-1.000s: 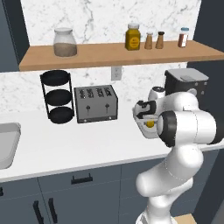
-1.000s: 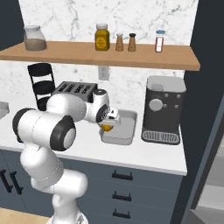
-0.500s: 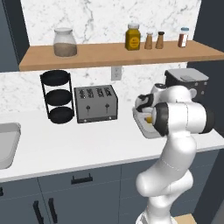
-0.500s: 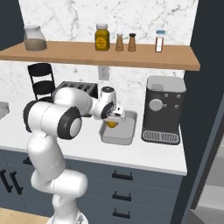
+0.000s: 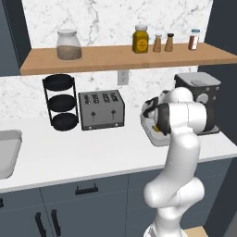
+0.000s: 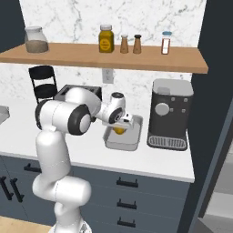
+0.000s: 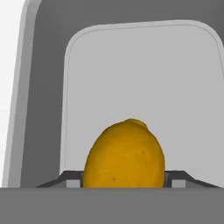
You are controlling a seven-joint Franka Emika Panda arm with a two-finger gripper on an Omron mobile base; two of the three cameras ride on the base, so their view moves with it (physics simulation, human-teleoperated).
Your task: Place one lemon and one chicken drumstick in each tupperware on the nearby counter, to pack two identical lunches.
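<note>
My gripper (image 7: 124, 180) is shut on a yellow lemon (image 7: 124, 155), with one dark fingertip on each side of it. Below the lemon lies the inside of a grey tupperware (image 7: 48, 87), which holds nothing else that I can see. From the right base view, the gripper (image 6: 119, 127) holds the lemon (image 6: 119, 131) just over the tupperware (image 6: 123, 142), which sits on the white counter (image 6: 154, 159). The left base view has the lemon (image 5: 157, 128) partly hidden behind my forearm, at the tupperware (image 5: 153, 136). The chicken drumstick is out of view.
A coffee machine (image 6: 170, 113) stands close to the right of the tupperware. A toaster (image 5: 101, 109) and a black tiered stand (image 5: 60, 102) sit to its left, and the other tupperware lies at the far left. A wooden shelf (image 5: 115, 58) with jars hangs overhead.
The arm has straightened up and carried the lemon a little to the right, over the tupperware. The grip on the lemon is unchanged.
</note>
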